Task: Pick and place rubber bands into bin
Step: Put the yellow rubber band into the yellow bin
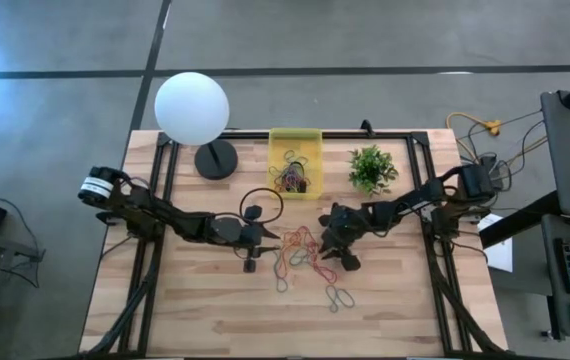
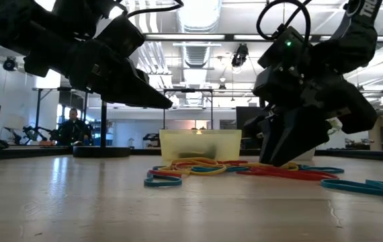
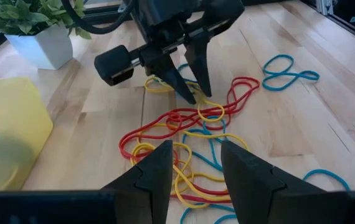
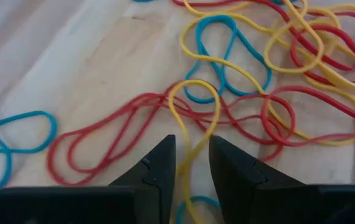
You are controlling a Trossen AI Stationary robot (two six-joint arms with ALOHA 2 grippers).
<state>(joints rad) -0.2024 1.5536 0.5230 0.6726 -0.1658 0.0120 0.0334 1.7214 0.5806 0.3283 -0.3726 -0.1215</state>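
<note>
A loose tangle of red, yellow and blue rubber bands (image 1: 300, 252) (image 3: 190, 124) lies flat on the wooden table, in front of the yellow bin (image 1: 295, 150) (image 2: 199, 142), which holds a few bands. My right gripper (image 1: 327, 245) (image 4: 191, 144) is down at the tangle's right side, slightly open, with a yellow band's strand (image 4: 193, 134) running between its fingers. My left gripper (image 1: 257, 240) (image 3: 196, 163) hovers open over the tangle's left side, clear of the bands. My right gripper comes at the tangle from above, slanting down from the table's right side, and its fingertips (image 3: 193, 93) reach the bands lying on the table. A yellow strand (image 4: 190, 155) lies in the gap between the fingers. I cannot tell whether they touch it.
A white globe lamp (image 1: 192, 108) stands at the far left and a small green plant (image 1: 372, 168) right of the bin. Separate blue bands (image 1: 340, 297) (image 3: 289, 68) lie nearer the front. A red band (image 4: 103, 149) lies just beside my right fingers.
</note>
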